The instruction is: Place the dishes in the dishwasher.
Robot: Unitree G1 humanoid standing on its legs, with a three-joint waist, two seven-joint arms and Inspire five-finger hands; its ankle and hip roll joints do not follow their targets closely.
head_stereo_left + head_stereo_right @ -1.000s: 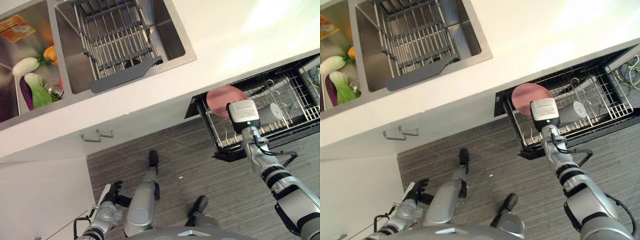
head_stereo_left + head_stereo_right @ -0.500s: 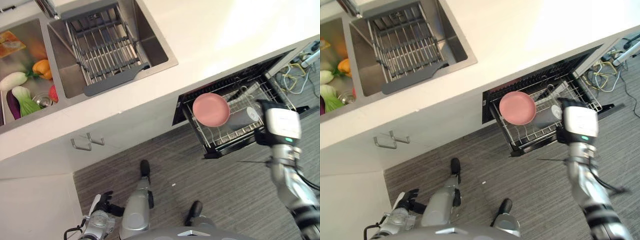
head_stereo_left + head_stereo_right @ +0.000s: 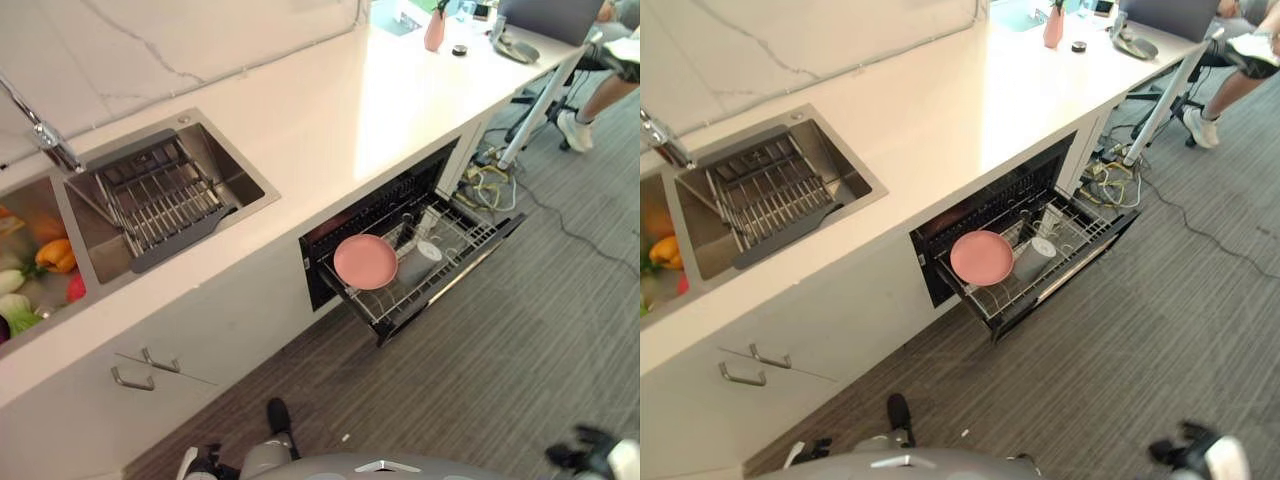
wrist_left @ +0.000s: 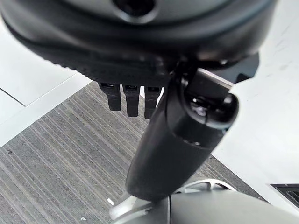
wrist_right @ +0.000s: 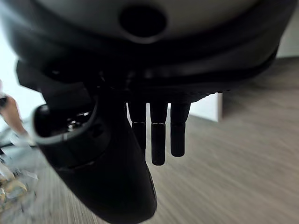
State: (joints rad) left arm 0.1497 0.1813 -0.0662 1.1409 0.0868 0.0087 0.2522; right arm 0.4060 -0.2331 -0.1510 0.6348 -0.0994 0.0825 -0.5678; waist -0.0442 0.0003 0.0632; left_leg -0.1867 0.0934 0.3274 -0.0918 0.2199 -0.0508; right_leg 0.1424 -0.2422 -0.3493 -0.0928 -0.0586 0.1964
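The pink plate [image 3: 365, 261] stands in the pulled-out dishwasher rack [image 3: 452, 262] under the counter [image 3: 330, 120] — beside a cup [image 3: 429, 251]. Both hands hang empty — left hand [image 4: 131, 95] with straight fingers and right hand [image 5: 156, 128] with half-curled fingers.

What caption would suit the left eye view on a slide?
Pink plate stands in the pulled-out dishwasher rack below the white counter; sink to the left.

You see a matt pink plate [image 3: 365, 261] in a wire-metal rack [image 3: 452, 262] — glossy white counter [image 3: 330, 110], brushed-steel sink [image 3: 235, 180].
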